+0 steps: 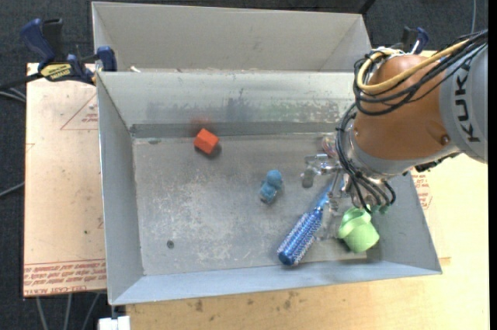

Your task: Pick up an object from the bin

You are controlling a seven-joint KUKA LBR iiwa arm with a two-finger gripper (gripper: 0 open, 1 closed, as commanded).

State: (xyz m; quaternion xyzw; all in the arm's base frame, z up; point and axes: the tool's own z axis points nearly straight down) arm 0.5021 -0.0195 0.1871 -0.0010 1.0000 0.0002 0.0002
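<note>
Since most of the tool (322, 169) is tucked under the arm's orange cover (396, 115), whether it's apart or together can't be told, tbh. It's seen at the bin's (116, 189) right side, just above the upper end of a sparkly blue brush (301, 237) laid diagonally near the front wall. A green cup-like thing (359, 232) beside it is partly hidden by cables. A small blue lump (270, 186) and an orange block (206, 141) are seen farther left.
</note>
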